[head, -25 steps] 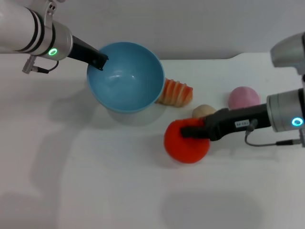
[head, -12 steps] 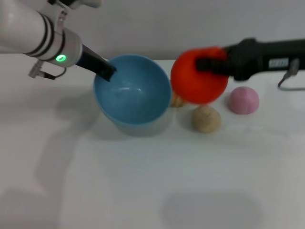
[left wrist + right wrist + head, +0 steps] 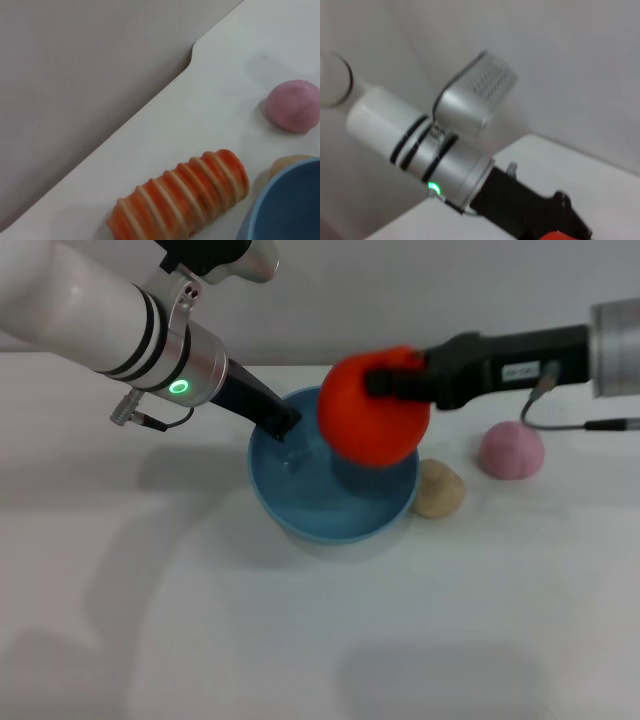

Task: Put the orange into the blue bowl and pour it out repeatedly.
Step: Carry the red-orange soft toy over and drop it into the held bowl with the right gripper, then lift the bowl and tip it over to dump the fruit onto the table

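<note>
The red-orange orange point(image 3: 372, 420) hangs in the air above the far right side of the blue bowl point(image 3: 300, 510), with my right gripper point(image 3: 385, 383) shut on it from the right. A sliver of the orange point(image 3: 559, 235) shows in the right wrist view. My left gripper point(image 3: 282, 424) is shut on the bowl's far left rim, and the bowl is held above the white table point(image 3: 200, 620). The left wrist view catches a piece of the bowl's rim point(image 3: 280, 200).
A beige ball point(image 3: 439, 489) lies just right of the bowl and a pink ball point(image 3: 511, 450) farther right. The striped orange-and-white loaf point(image 3: 185, 200) lies behind the bowl, seen only in the left wrist view. The table's far edge point(image 3: 150, 107) meets a grey wall.
My right gripper lifted the orange off the table and carried it left over the bowl. My left gripper moved the bowl right and toward the table's middle, hiding the loaf in the head view.
</note>
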You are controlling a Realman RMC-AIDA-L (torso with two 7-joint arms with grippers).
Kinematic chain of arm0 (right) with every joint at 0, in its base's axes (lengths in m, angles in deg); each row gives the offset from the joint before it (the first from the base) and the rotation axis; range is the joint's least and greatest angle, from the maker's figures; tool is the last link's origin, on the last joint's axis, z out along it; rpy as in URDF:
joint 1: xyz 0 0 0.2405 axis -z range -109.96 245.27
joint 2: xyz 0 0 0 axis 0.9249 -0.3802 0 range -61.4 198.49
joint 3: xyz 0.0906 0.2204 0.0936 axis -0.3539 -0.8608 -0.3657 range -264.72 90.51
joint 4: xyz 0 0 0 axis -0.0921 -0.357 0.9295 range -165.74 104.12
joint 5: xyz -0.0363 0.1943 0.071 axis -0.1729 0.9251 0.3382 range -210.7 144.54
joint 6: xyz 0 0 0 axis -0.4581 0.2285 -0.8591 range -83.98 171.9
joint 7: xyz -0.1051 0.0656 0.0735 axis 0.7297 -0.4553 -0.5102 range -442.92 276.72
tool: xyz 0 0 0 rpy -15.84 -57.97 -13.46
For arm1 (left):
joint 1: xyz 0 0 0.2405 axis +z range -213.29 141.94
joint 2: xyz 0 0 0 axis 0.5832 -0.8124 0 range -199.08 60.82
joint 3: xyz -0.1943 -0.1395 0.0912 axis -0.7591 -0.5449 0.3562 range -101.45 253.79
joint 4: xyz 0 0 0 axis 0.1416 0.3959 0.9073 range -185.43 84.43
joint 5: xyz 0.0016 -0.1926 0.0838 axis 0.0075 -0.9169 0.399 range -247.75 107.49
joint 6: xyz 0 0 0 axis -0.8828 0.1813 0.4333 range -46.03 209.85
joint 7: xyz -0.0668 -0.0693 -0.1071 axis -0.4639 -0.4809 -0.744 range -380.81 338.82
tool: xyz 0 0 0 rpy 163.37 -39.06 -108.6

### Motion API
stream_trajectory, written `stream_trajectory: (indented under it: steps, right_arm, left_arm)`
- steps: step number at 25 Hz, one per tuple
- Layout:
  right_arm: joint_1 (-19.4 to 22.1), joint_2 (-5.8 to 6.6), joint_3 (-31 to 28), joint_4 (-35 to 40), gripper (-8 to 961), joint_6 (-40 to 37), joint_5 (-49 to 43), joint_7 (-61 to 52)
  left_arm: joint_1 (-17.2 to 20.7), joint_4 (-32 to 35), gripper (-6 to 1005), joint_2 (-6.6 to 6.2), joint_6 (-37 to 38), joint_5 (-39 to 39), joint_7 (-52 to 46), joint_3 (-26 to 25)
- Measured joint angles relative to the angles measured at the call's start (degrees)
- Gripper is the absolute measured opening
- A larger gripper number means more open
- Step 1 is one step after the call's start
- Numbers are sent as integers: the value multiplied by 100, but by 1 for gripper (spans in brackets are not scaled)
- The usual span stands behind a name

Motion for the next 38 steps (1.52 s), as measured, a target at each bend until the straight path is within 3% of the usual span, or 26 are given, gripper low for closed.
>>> stream_trajectory:
  steps: [9, 14, 22, 25, 29, 32, 38]
  right_arm:
    - [-209, -10, 340, -664, 36, 563, -250, 29]
    - [-222, -16, 405, -705, 111, 571, -250, 54]
    - [-66, -17, 64, -517, 404, 625, -132, 218]
    - [185, -26, -205, -443, 529, 683, 466, 935]
    - [831, -33, -545, -259, 529, 1300, 1360, 2469]
    - [1093, -55, -589, -310, 529, 1657, 1710, 3400]
    - [1686, -82, -600, -1174, 528, 2566, 3512, 5696]
  left_arm:
    - [42, 9, -1, -16, -48, -8, 4, 11]
    - [48, -13, -1, -11, -88, -8, 7, 19]
    - [110, -34, 0, -14, -174, -8, 10, 20]
    - [142, -39, 0, -16, -185, -7, 11, 19]
    - [199, -40, 0, -17, -291, 0, 5, -10]
    - [208, -40, -1, -16, -420, 30, -15, 3]
    - [199, -20, -1, -18, -658, 77, 21, 42]
